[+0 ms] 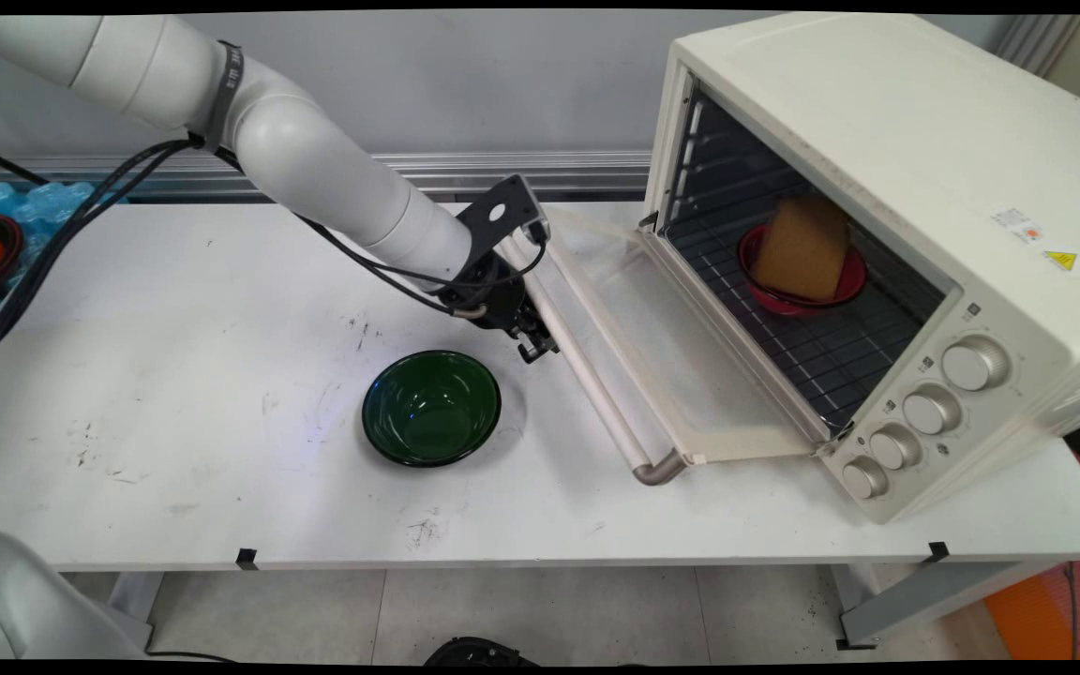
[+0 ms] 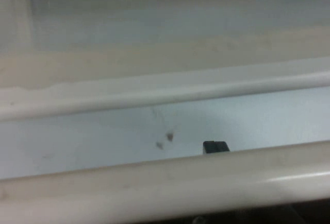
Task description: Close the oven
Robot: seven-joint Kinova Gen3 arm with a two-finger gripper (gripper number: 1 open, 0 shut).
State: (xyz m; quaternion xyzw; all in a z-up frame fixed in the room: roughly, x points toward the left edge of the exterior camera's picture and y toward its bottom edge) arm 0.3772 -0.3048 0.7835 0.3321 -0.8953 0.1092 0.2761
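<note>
The door handle [image 2: 170,183] is right by the tool's [image 1: 536,349] fingers.

Bowl [image 1: 430,408] on table [image 1: 174,394], left of open oven [image 1: 887,234]; gripper [image 1: 536,345] at door handle [image 1: 587,375]; dish [image 1: 802,272] inside on rack [image 1: 812,347].

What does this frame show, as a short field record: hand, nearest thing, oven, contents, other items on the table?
hand: low at the door's handle bar; grip state cannot be told
oven: cream toaster oven, door folded down flat, open
contents: red bowl on the rack, brown slab standing in it
table: white; green bowl, upright, left of the door
</note>
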